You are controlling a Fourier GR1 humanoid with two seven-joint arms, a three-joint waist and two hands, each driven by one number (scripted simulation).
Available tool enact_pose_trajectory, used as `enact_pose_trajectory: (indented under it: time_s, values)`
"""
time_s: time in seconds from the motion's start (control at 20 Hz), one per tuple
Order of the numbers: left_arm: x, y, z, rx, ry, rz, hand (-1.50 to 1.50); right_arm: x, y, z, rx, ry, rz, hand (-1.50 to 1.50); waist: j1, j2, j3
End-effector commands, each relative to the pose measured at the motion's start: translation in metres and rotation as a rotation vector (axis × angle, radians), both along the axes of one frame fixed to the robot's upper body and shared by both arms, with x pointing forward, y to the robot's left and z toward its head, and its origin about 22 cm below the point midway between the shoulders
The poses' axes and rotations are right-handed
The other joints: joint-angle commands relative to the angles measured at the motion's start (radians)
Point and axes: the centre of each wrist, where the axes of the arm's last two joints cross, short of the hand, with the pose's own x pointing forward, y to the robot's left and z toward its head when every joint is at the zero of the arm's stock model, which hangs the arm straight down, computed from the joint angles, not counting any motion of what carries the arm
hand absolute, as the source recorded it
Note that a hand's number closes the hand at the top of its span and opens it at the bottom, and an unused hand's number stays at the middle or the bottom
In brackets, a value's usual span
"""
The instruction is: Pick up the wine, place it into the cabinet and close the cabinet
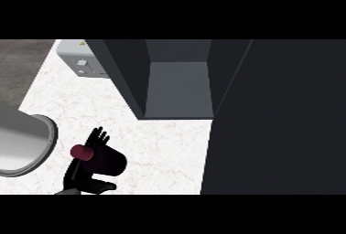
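Observation:
The wine bottle [108, 162] has a dark body and a maroon cap. It stands on the white marble counter [162, 146] at the lower left. My left hand [78, 176] comes in from the lower edge just left of the bottle. Its fingers [100, 136] point straight up past the cap, and its thumb [101, 186] reaches out below the body, so the bottle sits between them. I cannot see the fingers curl round it. The cabinet [177, 87] stands open above the counter, showing a bare grey shelf. Its dark door [277, 119] swings out over the right side. My right hand is not in view.
A round metal container stands at the left edge. At the back left, a white appliance [84, 61] stands next to the cabinet's side wall. The open door hides everything to the right.

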Motion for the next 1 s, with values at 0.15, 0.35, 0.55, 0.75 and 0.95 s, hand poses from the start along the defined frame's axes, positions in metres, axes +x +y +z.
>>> enact_pose_trajectory:
  time_s: [0.15,0.35,0.55,0.75,0.95]
  values:
    - [0.006,-0.014,-0.009,-0.099,-0.067,-0.042,-1.50,-0.011,0.005,0.000,0.032,0.002,0.045,-1.50,-0.005,0.004,-0.006]
    - [0.007,-0.025,-0.009,-0.068,-0.098,-0.031,-1.50,-0.017,-0.006,0.007,0.029,-0.010,0.055,-1.50,-0.007,0.003,-0.006]
    - [0.005,-0.027,-0.010,-0.074,-0.123,0.012,-1.50,-0.007,-0.002,0.000,0.048,0.000,0.048,-1.50,-0.001,0.003,-0.005]
    - [0.022,-0.036,-0.003,-0.118,-0.091,0.022,1.50,-0.017,0.010,0.008,0.044,0.010,0.049,-1.50,-0.001,0.001,-0.006]
    - [0.026,-0.064,-0.008,-0.163,-0.073,-0.018,1.50,0.003,-0.003,0.007,0.027,0.020,0.051,-1.50,-0.004,0.005,-0.006]
